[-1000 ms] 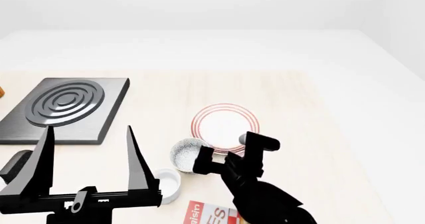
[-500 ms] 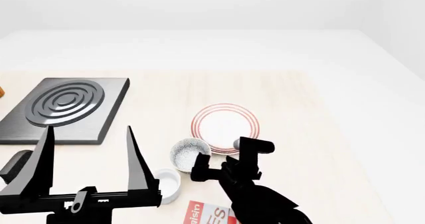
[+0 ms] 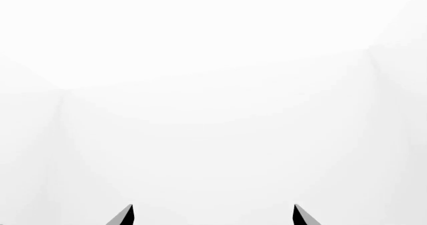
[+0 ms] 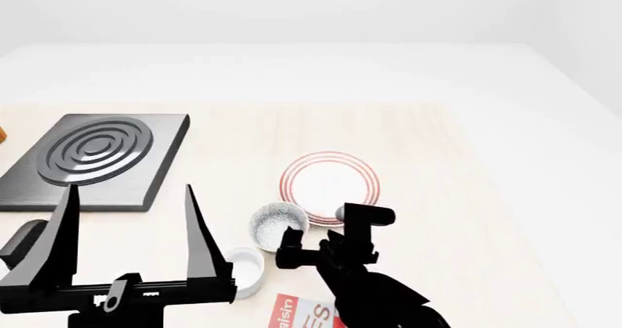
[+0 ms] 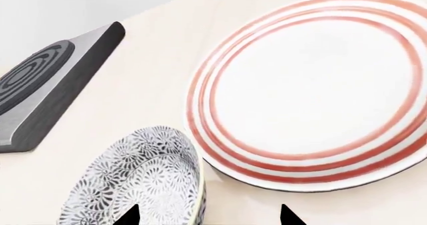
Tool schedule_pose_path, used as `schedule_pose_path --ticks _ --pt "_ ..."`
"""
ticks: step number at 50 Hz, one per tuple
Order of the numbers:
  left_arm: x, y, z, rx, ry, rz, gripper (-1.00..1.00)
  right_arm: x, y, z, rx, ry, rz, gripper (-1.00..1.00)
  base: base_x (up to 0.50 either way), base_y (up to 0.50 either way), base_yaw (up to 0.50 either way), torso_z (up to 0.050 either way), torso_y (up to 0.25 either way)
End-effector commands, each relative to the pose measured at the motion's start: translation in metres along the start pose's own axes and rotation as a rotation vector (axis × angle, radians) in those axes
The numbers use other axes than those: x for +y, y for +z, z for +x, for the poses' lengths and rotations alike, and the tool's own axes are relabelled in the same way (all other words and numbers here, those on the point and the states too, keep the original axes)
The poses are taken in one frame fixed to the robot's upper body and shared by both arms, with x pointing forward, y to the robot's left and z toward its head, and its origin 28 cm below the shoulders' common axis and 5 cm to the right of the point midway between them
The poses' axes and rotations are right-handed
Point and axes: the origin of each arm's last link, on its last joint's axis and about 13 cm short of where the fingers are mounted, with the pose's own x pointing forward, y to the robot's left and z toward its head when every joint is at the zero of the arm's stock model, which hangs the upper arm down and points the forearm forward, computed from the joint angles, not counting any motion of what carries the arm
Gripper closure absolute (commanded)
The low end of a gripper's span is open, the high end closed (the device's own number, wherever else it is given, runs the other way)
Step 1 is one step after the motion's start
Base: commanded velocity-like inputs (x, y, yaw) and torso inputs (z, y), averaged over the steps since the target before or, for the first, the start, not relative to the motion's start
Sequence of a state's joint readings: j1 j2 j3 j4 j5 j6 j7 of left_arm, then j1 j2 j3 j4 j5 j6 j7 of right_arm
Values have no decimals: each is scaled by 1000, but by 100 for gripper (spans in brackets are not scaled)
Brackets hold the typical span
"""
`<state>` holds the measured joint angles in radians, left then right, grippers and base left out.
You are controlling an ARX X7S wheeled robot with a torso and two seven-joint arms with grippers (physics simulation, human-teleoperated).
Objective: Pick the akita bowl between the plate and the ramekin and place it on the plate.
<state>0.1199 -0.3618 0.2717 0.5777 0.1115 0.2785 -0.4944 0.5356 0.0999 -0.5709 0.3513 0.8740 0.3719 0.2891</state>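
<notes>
The small round grey-speckled akita bowl (image 4: pixel 277 224) sits on the pale wooden tabletop (image 4: pixel 427 160), just beside the flat white plate with thin red rings (image 4: pixel 331 178), on the side of the plate nearest the robot. The small plain white ramekin (image 4: pixel 245 268) stands just beyond the bowl from the plate, so the bowl lies between the two. The black right gripper (image 4: pixel 325 235) hangs low at the plate's near edge, right beside the bowl, its fingers spread apart and holding nothing. In the right wrist view the bowl (image 5: pixel 137 181) and the plate (image 5: pixel 313 87) almost touch. The black left gripper (image 4: pixel 131 229) is raised well away from the plate, its long fingers wide apart and empty. A dark grey square slab with raised concentric rings (image 4: pixel 97 159) lies well apart from the plate. A red-and-white printed box (image 4: pixel 306 313) lies near the ramekin.
</notes>
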Motion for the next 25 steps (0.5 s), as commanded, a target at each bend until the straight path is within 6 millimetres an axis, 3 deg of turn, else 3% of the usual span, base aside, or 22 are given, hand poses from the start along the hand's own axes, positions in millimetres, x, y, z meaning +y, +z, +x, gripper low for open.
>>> schedule_pose_path --ticks 1,14,15,25 --pt "2 1 2 -14 3 7 -100 7 -2 3 -7 28 -8 -100 0 0 0 0 0" --pt "3 1 2 -14 7 7 -100 15 -5 6 7 54 -6 -100 0 0 0 0 0" --pt "3 1 2 -14 7 7 -100 15 -6 6 8 55 -4 100 0 0 0 0 0" --pt "3 1 3 -15 8 8 -100 13 -8 5 13 36 -2 100 0 0 0 0 0"
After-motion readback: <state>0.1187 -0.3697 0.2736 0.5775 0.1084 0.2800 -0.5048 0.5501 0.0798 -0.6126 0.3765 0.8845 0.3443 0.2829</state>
